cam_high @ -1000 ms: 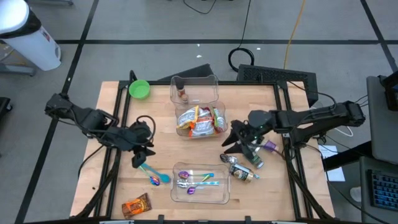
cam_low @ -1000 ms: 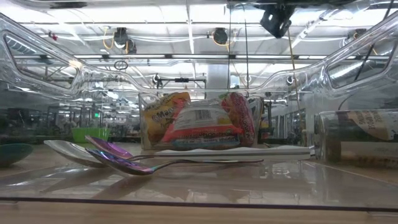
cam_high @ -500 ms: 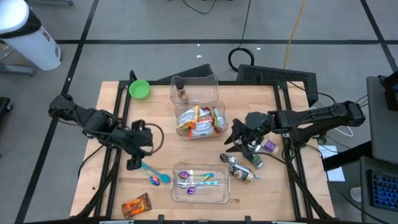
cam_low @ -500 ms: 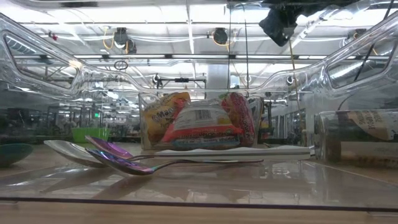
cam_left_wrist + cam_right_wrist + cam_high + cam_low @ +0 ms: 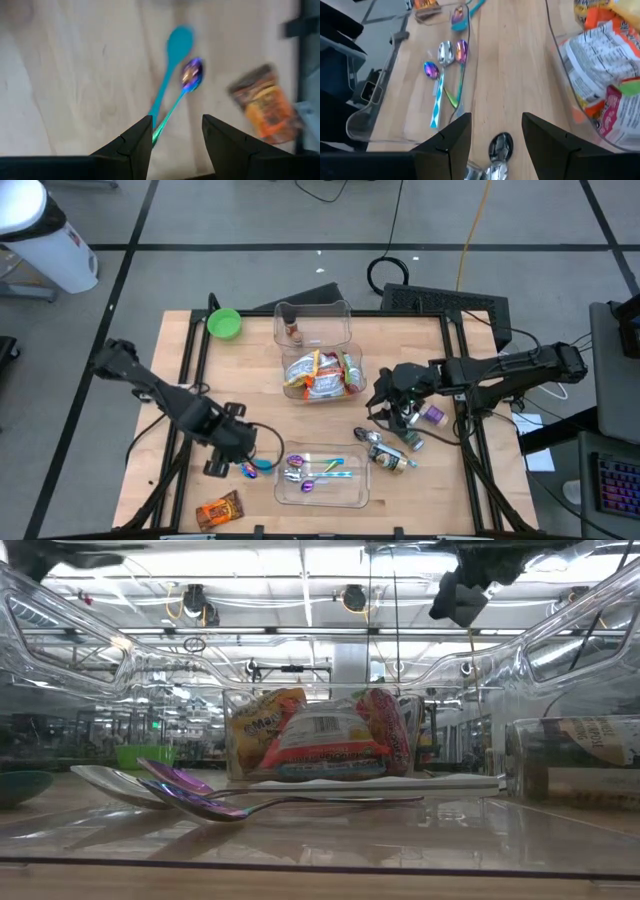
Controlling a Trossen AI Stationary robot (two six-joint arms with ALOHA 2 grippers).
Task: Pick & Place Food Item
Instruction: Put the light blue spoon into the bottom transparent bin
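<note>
Snack packets sit packed in the clear box in the middle of the table. One more snack, an orange packet, lies by itself on the near left corner of the table. That looks like the food that has yet to be picked up.

The left gripper has moved toward that corner in the last second. It was higher up on the left side of the table, and now it hangs well above the blue spoon and the shiny purple spoon. The orange packet is near it but not under it yet. Its two fingers stand apart and hold nothing. From its own camera, the orange packet shows off to one side of the two spoons.

The right gripper has come down a little and turned. It hangs just beside the clear box, above some shiny spoons and small jars. Its fingers are apart too, and nothing is in them.

Another clear tray at the near edge holds more spoons.

My guess is that the left arm is going for the orange packet. It has a little way to go, and it must not grab a spoon by mistake.
</note>
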